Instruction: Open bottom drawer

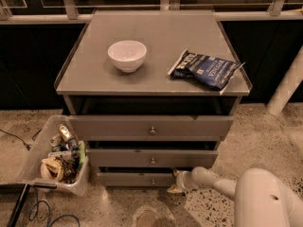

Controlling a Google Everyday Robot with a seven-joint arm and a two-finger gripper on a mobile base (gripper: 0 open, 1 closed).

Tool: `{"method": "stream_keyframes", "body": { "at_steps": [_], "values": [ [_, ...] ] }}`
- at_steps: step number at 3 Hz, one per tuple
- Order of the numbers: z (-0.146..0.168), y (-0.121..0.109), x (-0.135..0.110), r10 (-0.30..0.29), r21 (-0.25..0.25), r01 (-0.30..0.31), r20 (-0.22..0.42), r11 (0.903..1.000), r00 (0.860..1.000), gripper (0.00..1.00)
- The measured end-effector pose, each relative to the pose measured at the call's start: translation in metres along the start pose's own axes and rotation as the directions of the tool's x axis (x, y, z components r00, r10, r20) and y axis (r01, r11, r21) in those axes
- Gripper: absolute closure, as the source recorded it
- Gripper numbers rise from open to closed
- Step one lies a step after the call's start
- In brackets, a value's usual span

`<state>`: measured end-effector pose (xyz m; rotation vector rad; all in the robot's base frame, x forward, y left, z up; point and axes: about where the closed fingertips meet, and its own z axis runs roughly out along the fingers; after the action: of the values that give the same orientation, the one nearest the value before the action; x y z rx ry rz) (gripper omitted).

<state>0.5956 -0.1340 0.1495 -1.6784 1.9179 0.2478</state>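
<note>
The bottom drawer [128,179] is the lowest and slimmest of three grey drawer fronts, with a small round metal knob [152,180]. It stands out a little from the cabinet, less than the two above it. My gripper [176,182] is low near the floor, at the right part of this drawer front, just right of the knob. My white arm [213,183] reaches in from the lower right.
A white bowl [127,55] and a dark blue snack bag [204,69] lie on the cabinet top [156,32]. A clear bin [35,150] full of rubbish stands on the floor to the left, with cables [28,212] beside it. A white post [286,86] stands at right.
</note>
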Motion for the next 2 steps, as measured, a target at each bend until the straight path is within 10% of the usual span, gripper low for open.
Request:
{"method": "stream_keyframes", "body": {
  "at_steps": [2],
  "values": [
    [-0.0073,-0.002,-0.0047,0.0,0.0,0.0,0.0,1.0,1.0,0.88]
  ]
}}
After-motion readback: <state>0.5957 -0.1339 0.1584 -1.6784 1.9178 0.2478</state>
